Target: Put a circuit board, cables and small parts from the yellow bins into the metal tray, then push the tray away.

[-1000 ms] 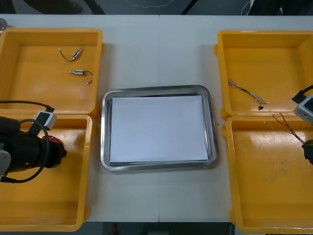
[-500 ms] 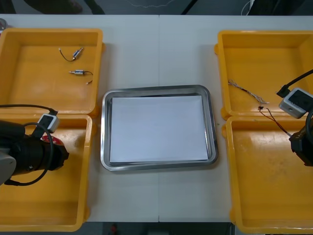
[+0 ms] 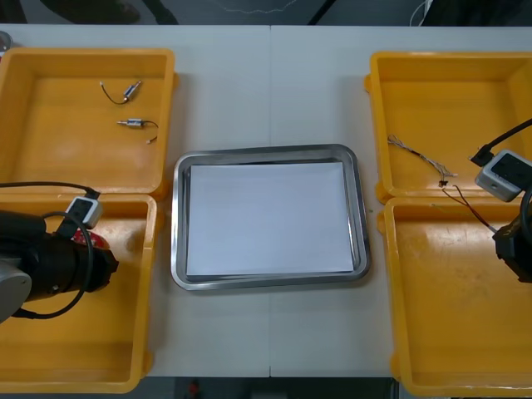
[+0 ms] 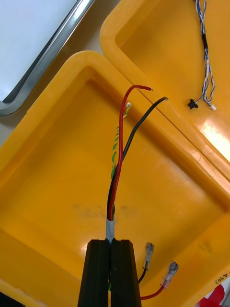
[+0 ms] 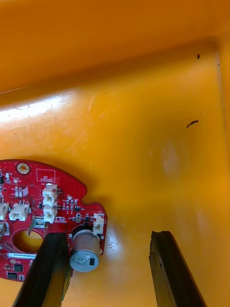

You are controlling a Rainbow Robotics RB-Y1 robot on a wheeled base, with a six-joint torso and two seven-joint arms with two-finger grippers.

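while the right gripper (image 4: 111, 242) pinches the red and black cable (image 4: 122, 144), bound next for the tray (image 3: 266, 152), the left gripper (image 5: 108, 234), spread, straddles the circuit board's edge.

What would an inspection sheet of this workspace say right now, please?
Surface: light table carrying the tray and four bins.
Job's things: tray white inside, nothing in it; board in near left bin; parts in far left bin.
Clutter: dark specks on the near left bin's floor.
Hands: left hand open, one finger beside the board; right hand shut on the red-black cable, over near right bin.
Cables: blue-white cable lying in far right bin.
Surroundings: dark floor and a loose white cable beyond the table.
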